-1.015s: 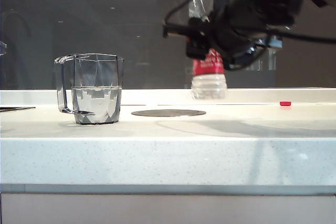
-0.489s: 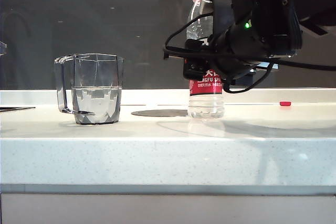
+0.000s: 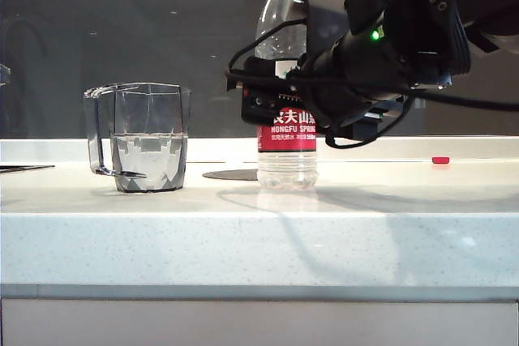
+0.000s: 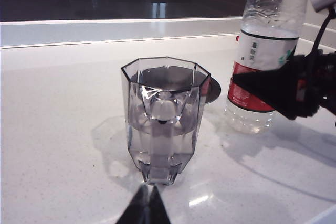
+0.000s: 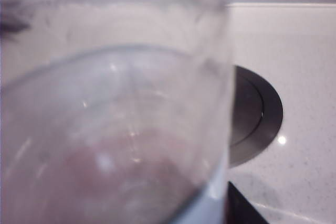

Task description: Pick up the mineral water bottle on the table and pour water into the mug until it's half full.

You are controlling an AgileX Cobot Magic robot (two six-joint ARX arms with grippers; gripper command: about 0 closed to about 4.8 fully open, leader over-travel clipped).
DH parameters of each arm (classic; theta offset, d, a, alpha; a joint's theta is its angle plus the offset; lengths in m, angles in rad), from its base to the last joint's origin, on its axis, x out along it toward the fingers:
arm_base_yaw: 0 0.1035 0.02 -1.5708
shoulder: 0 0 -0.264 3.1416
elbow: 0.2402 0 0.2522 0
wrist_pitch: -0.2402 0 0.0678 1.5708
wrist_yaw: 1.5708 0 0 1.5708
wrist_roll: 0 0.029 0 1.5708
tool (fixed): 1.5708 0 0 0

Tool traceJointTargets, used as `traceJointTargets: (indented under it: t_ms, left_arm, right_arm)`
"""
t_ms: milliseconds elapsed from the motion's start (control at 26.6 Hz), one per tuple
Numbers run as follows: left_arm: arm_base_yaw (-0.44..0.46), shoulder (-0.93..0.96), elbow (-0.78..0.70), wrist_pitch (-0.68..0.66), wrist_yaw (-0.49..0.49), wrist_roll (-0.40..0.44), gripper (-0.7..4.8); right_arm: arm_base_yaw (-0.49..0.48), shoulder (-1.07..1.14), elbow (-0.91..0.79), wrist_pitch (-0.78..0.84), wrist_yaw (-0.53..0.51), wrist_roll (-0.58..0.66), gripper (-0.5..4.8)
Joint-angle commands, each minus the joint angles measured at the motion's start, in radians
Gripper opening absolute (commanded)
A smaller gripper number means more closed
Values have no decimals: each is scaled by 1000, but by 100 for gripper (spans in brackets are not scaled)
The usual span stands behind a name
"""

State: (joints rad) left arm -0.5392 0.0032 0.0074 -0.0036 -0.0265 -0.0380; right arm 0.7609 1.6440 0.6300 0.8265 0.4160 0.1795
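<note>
The mineral water bottle (image 3: 286, 143) stands upright on the table (image 3: 259, 232), to the right of the mug (image 3: 146, 135). It has no cap, and a little water fills its base. The mug holds water (image 3: 150, 158) to about half its height. My right gripper (image 3: 272, 107) reaches in from the right, open, with a finger on each side of the bottle's label. In the right wrist view the bottle (image 5: 105, 129) fills the picture and one dark finger (image 5: 241, 208) stands just off its side. My left gripper (image 4: 149, 200) hovers shut, close to the mug (image 4: 165, 114).
A dark round disc (image 3: 231, 174) is set into the table behind the bottle. A small red cap (image 3: 440, 160) lies far right near the raised back ledge (image 3: 203, 148). A flat dark object (image 3: 24, 168) sits at the left edge.
The bottle came down and leftwards with my right gripper and now rests on the table. The right jaws have widened around it. Mug and left gripper have not moved.
</note>
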Motion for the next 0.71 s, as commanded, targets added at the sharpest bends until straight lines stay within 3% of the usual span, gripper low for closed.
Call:
traceJointTargets:
  t_ms: [38,113,413,489,714]
  left_arm:
    - [2,0,3,11,4,2,-4]
    - [2,0,3,11,4,2,-4]
    - [5,0,3,11,5,2,-4]
    - [30,0,3,11,5,2,-4]
    - [212,0,3,11,4,2,-4]
  right_arm:
    - [2,-5,4,-16,0,4,445]
    - [14,-7,4,-23,-1,4,479]
    - [86,-16,4,-32,89,4,479]
    - [86,-18,4,-45,88,4,479]
    - [87,-124,3,-153,87,12,479]
